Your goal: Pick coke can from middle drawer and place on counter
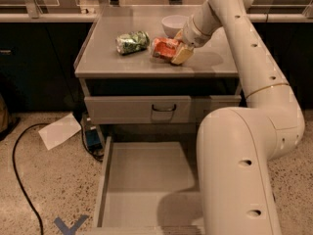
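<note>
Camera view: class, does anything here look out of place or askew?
Two cans lie on their sides on the flat grey counter: the red-orange coke can, at the claw, and a green-and-white patterned can. A white paper sheet lies on the floor.

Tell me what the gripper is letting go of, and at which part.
The gripper is letting go of the coke can at its right end, the can lying on its side at the counter.

On counter point(210, 66), coke can point(163, 48) between other can point(132, 41) and gripper fingers point(182, 56)
</note>
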Controlling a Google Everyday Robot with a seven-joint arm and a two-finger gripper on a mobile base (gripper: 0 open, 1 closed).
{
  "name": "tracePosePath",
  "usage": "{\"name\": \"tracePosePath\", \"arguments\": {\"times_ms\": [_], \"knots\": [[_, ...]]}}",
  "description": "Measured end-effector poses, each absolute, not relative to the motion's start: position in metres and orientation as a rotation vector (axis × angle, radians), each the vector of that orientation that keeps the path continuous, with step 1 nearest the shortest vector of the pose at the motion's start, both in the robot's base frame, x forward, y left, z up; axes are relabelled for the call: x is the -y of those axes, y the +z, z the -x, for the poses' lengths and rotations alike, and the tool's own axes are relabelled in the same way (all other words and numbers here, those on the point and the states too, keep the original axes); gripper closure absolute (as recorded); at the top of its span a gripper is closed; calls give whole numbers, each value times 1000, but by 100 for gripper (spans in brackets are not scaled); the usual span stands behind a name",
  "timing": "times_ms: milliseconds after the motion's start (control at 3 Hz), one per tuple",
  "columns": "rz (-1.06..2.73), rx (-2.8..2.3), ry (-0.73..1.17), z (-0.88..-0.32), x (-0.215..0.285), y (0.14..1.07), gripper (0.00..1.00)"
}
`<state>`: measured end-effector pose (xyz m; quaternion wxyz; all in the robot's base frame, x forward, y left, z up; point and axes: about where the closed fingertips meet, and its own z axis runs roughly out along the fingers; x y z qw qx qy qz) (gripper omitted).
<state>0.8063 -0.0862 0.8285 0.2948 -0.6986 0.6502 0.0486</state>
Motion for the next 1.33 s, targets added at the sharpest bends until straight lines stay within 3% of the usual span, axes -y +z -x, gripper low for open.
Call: {"name": "tracePosePath", "arguments": {"times_ms": [1000,1333], "knots": [[1859,-1730,129,-806,86,828,13],[1859,-1730,129,-806,86,828,0]]}}
